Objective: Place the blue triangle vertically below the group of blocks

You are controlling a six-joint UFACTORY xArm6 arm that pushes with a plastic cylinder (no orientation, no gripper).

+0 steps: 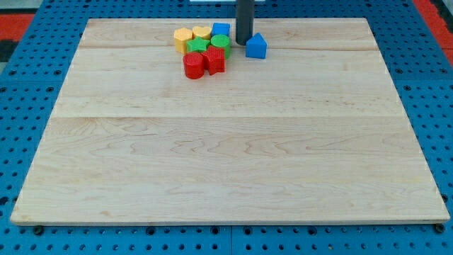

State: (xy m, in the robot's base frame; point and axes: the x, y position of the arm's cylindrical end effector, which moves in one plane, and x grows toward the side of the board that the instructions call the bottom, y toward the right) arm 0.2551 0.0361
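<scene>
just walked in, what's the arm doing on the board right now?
My tip is down on the wooden board near the view's top, between the blue triangle on its right and a tight cluster on its left. The cluster holds two yellow blocks, a blue cube, two green blocks and two red blocks. The triangle sits beside the group, not yet below it, so the move is still to do.

We see only our rod, a straight, dark grey cylinder with a smooth, plain surface. Its upper part is cut off above the wooden board (226, 142). My tip (243, 43) ends blunt.
</scene>
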